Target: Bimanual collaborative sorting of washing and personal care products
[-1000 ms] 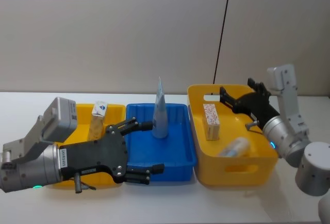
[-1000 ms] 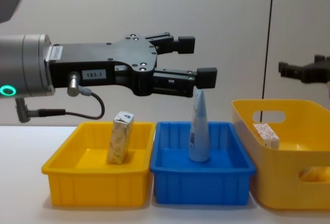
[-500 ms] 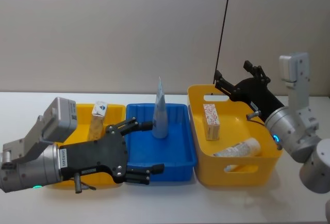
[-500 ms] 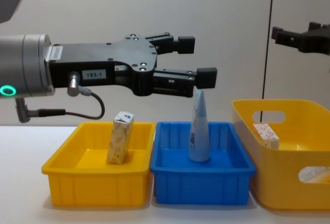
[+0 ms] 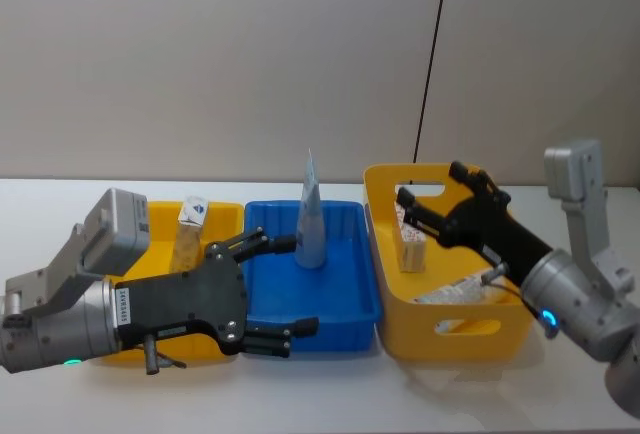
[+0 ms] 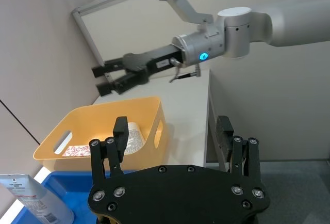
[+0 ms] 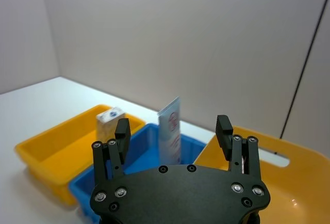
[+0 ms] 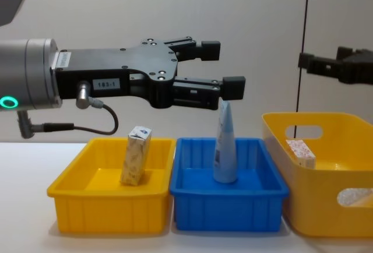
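The left claw is hanging wide open and empty above the blue bin. The right claw is hovering open and empty over the tall yellow bin. The pouch is standing upright in the blue bin. The carton is leaning in the low yellow bin. The leaf-print box is sitting in the tall bin, beside what is probably a pale tube lying flat. All bins are resting on the counter.

Carton in left bin — pouch middle — box right.
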`<action>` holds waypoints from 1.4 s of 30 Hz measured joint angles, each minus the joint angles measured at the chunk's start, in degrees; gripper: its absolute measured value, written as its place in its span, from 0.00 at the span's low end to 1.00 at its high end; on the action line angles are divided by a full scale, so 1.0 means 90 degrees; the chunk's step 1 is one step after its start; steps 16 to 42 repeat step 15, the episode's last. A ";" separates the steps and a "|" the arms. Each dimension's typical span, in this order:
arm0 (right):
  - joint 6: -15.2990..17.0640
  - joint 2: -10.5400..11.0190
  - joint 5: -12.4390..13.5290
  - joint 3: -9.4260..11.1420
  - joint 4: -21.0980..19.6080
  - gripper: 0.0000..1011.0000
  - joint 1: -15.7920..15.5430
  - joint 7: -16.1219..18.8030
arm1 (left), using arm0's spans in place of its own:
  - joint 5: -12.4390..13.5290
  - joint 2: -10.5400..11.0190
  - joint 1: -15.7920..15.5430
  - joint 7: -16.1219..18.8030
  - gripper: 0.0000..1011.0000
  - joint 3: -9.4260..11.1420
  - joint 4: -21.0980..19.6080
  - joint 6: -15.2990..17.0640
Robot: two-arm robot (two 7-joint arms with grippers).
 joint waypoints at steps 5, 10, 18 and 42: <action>0.0154 0.0174 0.0117 -0.0051 -0.0281 0.99 -0.0292 0.0209 | 0.0000 0.0000 0.0000 0.0000 0.99 0.0000 0.0000 0.0000; 0.0232 0.0298 0.0190 -0.0084 -0.0478 0.99 -0.0496 0.0322 | 0.0000 0.0000 0.0000 0.0000 0.99 0.0000 0.0000 0.0000; 0.0277 0.0365 0.0231 -0.0102 -0.0589 0.99 -0.0609 0.0389 | 0.0000 0.0000 0.0000 0.0000 0.99 0.0000 0.0000 0.0000; 0.0277 0.0365 0.0231 -0.0102 -0.0589 0.99 -0.0609 0.0389 | 0.0000 0.0000 0.0000 0.0000 0.99 0.0000 0.0000 0.0000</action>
